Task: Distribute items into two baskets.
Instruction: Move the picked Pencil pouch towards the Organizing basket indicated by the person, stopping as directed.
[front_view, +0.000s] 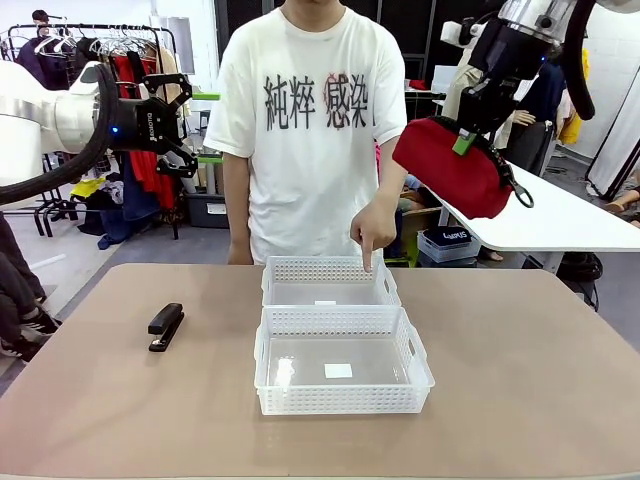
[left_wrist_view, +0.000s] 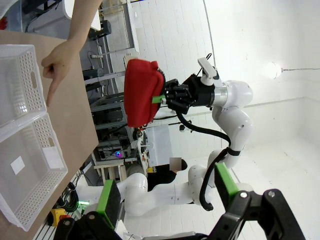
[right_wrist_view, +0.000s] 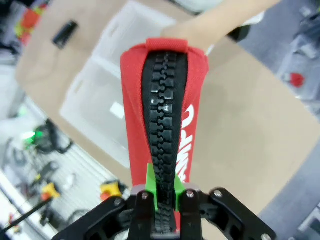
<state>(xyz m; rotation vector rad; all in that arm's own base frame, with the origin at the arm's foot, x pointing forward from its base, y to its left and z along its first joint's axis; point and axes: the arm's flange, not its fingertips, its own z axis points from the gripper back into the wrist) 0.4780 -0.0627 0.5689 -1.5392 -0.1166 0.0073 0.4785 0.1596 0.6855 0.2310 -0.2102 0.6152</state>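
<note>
Two baskets touch end to end on the surface (front_view: 520, 360): the near basket (front_view: 340, 400) and the far basket (front_view: 320, 268), where a person's hand (front_view: 372, 232) points. The right tool (front_view: 462, 140) grips the red pouch (front_view: 455, 165) high to the right of the far basket. The left tool (front_view: 187, 132) gapes empty, up-left of it. The stapler (front_view: 166, 326) lies left of it. Best centre the pouch over the far basket, descend low, avoid the finger, then release.

- The left gripper (front_view: 188, 135) is hovering high to the left of the far basket (front_view: 330, 282), jaws spread wide.
- The right gripper (front_view: 463, 138) is hanging high to its right, pinching the red pouch (front_view: 450, 172).
- The person's hand (front_view: 368, 230) is pointing one finger down at it.
</note>
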